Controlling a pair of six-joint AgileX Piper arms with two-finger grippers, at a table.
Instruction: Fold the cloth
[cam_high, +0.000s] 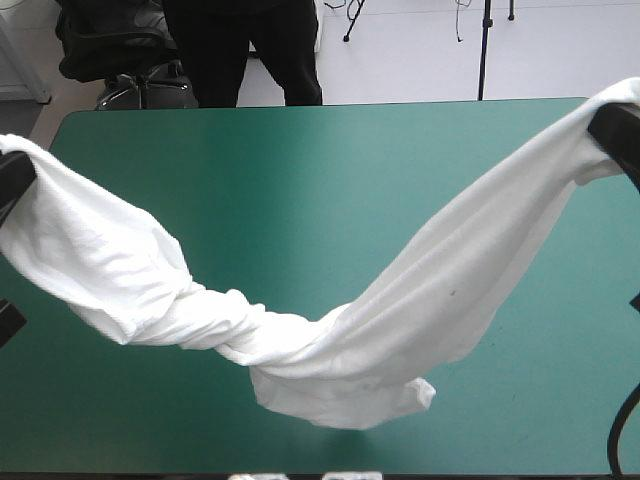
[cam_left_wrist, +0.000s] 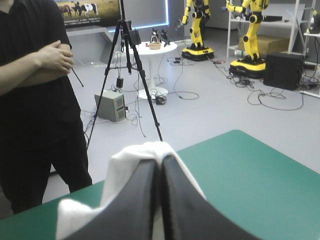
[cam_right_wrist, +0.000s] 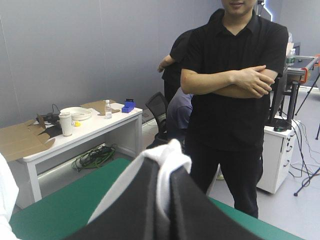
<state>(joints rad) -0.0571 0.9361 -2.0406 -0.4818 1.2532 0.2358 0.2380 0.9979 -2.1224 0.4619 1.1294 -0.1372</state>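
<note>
The white T-shirt (cam_high: 330, 340) hangs in a long sagging band across the teal-green table (cam_high: 300, 170), twisted near its low middle, its lowest fold close to the table's front edge. My left gripper (cam_high: 12, 180) holds one end high at the table's left edge; in the left wrist view its black fingers (cam_left_wrist: 142, 200) meet in an arch with white cloth (cam_left_wrist: 132, 160) pinched over the tips. My right gripper (cam_high: 615, 125) holds the other end high at the right edge; in the right wrist view the fingers (cam_right_wrist: 145, 200) are all but shut with cloth (cam_right_wrist: 167, 160) between them.
The bare teal-green cover (cam_high: 320, 150) lies behind the hanging shirt. A black cable (cam_high: 622, 430) loops at the table's front right corner.
</note>
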